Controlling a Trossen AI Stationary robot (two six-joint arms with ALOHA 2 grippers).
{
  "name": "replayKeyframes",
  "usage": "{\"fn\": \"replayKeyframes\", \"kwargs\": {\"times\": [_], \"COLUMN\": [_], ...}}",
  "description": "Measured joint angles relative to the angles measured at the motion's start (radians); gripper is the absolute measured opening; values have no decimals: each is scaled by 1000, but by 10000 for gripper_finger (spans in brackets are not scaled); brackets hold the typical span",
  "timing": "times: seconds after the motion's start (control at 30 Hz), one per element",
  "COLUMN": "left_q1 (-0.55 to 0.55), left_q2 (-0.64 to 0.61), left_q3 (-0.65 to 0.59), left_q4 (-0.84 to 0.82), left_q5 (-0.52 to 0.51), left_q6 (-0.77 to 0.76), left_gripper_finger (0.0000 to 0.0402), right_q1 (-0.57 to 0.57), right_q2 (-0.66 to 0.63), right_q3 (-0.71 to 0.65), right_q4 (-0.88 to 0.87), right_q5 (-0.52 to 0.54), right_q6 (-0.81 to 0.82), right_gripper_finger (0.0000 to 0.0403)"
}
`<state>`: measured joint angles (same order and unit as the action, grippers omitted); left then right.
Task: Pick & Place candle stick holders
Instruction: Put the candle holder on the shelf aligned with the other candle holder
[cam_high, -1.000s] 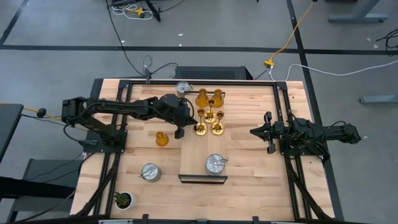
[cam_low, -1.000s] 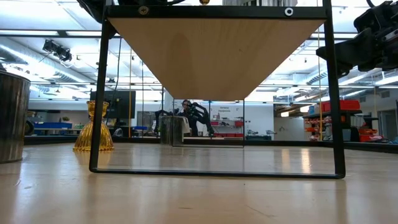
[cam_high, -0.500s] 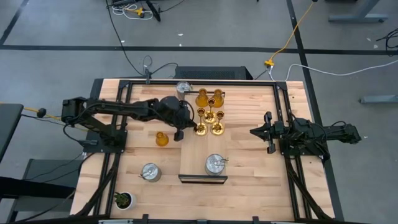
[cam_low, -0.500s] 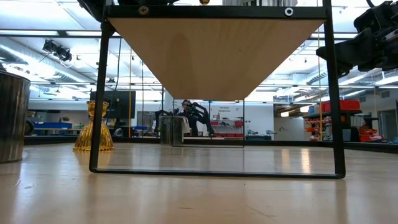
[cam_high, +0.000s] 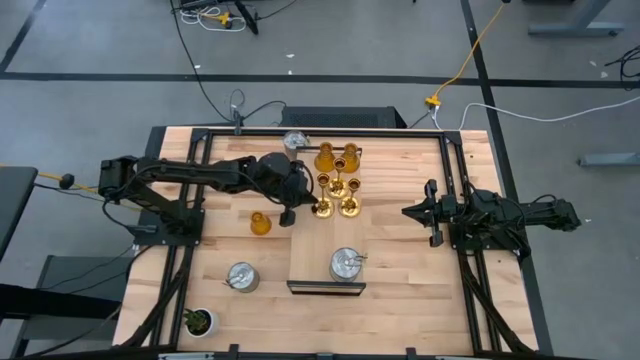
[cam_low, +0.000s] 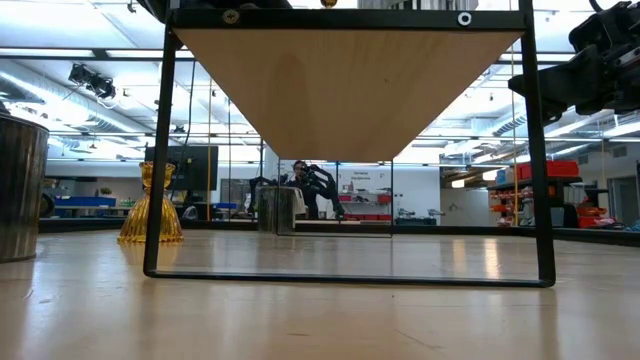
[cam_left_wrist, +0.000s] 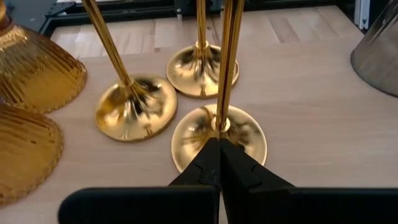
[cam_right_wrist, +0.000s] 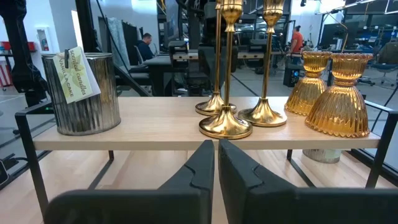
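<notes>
Left gripper (cam_left_wrist: 219, 163) pinched shut beside 3 gold holders (cam_left_wrist: 219, 132), their tops cut off; 2 amber holders (cam_left_wrist: 38, 65) half-seen.

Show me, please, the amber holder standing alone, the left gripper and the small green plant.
amber holder (cam_high: 260, 223), high view, its flared body.
left gripper (cam_high: 289, 213), high view, its closed fingertips.
green plant (cam_high: 197, 321), high view, its leaves.

Gold holder (cam_left_wrist: 219, 134) stem top beyond frame edge; amber holders (cam_left_wrist: 28, 62) partly cropped
</notes>
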<state>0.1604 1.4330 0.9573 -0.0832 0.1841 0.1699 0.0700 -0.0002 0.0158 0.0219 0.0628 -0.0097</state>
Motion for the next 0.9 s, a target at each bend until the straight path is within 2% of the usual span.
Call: {"fn": "replayKeyframes", "kwargs": {"times": [0.3, 0.9], "left_q1": [0, -1], "left_q2": [0, 40], "left_q3": [0, 0], "left_q4": [-46, -12], "left_q5": [0, -7], "left_q6": [2, 24], "left_gripper_finger": [1, 1], "right_q1": [0, 0], "right_q2": [0, 0], "right_q3": [0, 0], "right_q4": [0, 0], "right_q5": [0, 0], "right_q6": [0, 0], "right_gripper_finger": [27, 27]}}
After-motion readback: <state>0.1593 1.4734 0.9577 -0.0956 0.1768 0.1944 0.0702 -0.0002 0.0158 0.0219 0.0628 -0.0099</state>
